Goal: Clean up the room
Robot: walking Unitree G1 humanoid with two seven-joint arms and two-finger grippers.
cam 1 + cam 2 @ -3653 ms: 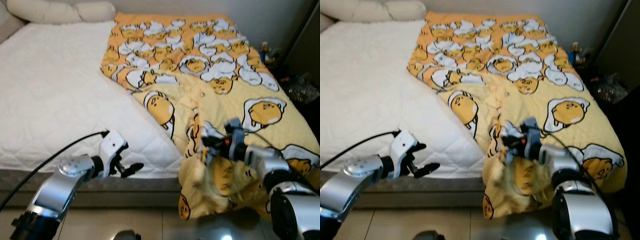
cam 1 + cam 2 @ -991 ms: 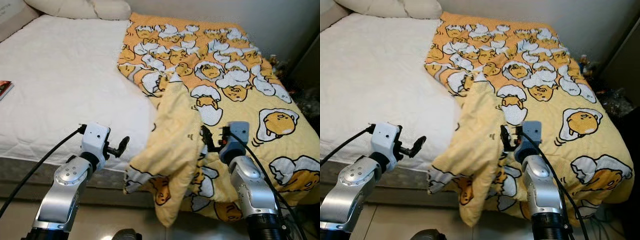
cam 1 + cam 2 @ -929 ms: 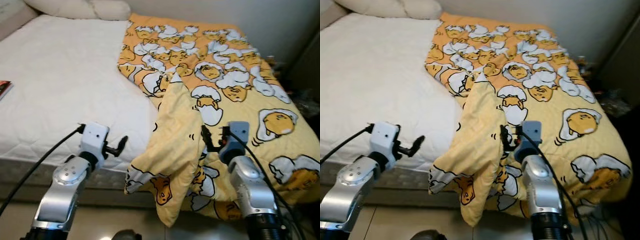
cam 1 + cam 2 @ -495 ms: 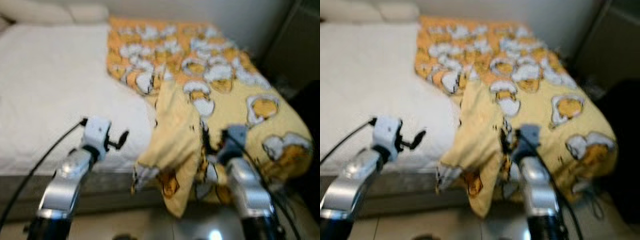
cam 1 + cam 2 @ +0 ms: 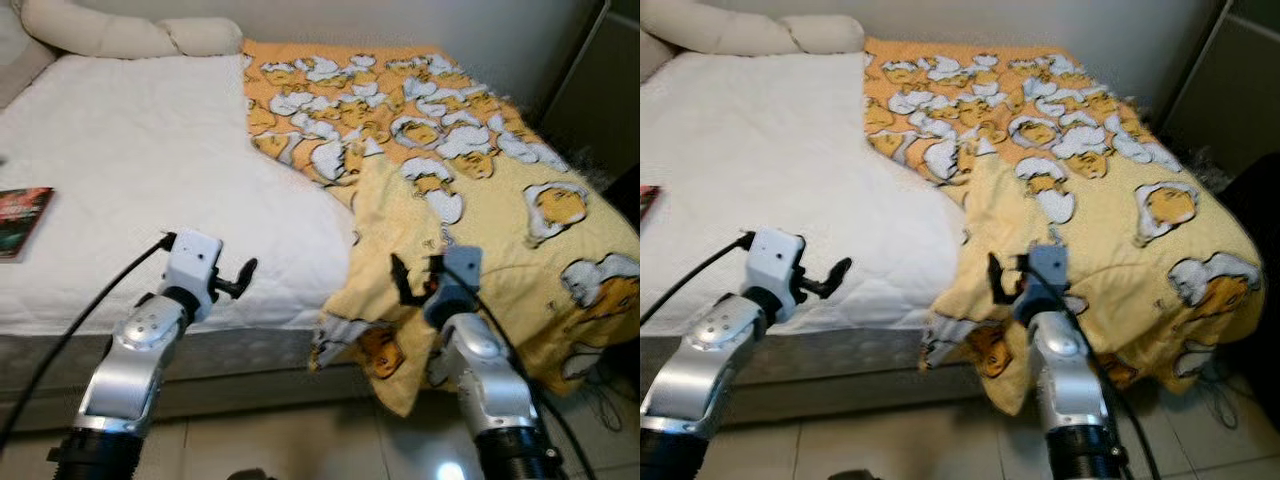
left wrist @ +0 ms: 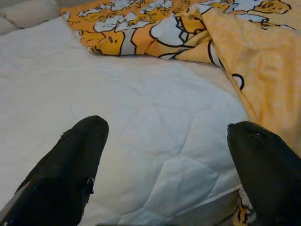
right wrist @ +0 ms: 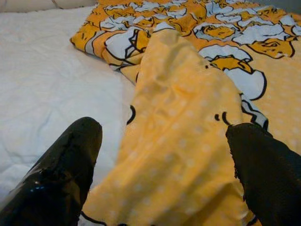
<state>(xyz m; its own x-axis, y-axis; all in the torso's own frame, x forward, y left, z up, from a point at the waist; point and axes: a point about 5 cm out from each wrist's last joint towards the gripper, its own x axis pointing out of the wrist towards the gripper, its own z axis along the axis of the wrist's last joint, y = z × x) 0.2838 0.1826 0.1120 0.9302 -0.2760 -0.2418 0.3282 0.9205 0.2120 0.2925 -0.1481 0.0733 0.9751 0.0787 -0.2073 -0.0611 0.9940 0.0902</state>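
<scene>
- The yellow blanket [image 5: 470, 190] with egg cartoons covers the right half of the bed; its near corner is folded over in a bunched flap that droops off the near edge of the white mattress [image 5: 130, 190].
- The right gripper [image 7: 164, 165] hovers just before that flap, jaws spread wide with nothing between them; its wrist view shows the plain underside of the fold.
- The left gripper [image 6: 169, 160] is raised over the bare mattress near its near edge, jaws likewise released and empty.
- The left eye view also takes in a book [image 5: 22, 220] at the far left and pillows [image 5: 120, 32] at the head.
</scene>
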